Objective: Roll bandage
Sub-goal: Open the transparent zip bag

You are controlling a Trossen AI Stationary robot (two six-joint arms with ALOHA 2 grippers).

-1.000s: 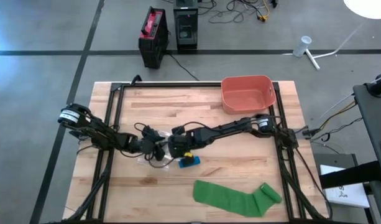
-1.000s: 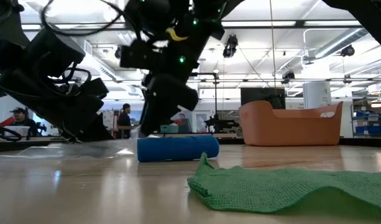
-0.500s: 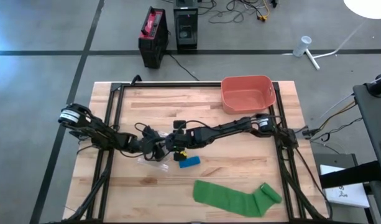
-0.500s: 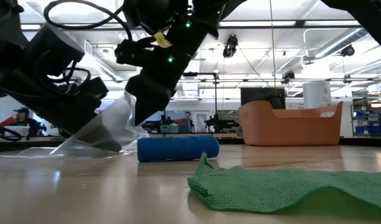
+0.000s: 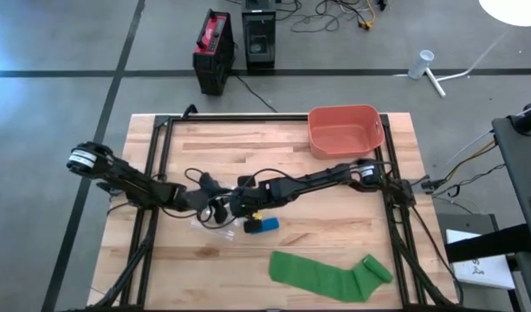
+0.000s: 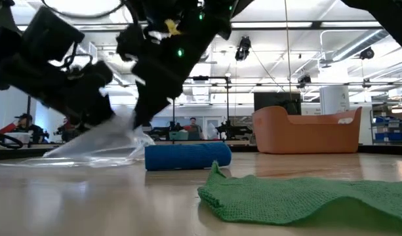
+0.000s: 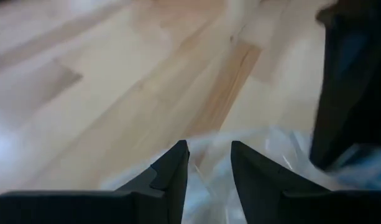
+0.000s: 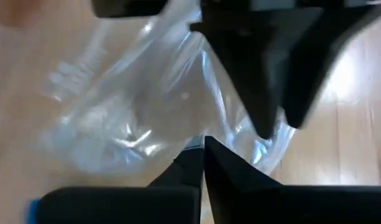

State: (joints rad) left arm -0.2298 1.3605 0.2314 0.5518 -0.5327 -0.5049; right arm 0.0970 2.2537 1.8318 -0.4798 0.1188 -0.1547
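- Right gripper (image 8: pixel 202 163): fingers pressed together on the edge of the clear bag (image 8: pixel 134 99), mid-table; the film comes straight out from between the tips.
- Left gripper (image 7: pixel 209 163): just beside the right one, facing it; fingers a little apart with bag film lying between them. Looks like a pinch on the bag, but I can't tell if it really bites.
- Bag sits between and under the two grippers, partly lifted off the table (image 5: pixel 334 234) in the low view.
- Blue roll (image 5: pixel 262 224): just beside the right gripper, on the near side, lying on the wood outside the bag, touching or nearly touching the film.
- Green bandage (image 5: pixel 330 276): well apart from both grippers, toward the table's near edge, lying flat with one end bunched; not rolled yet.
- Red bin (image 5: pixel 345 130): far side, well away.
- Judgement: step in hand is clearing the bag. Do it well: keep both pinches firm, lift straight up so the film doesn't drag the blue roll, and set the bag clear of the green bandage.
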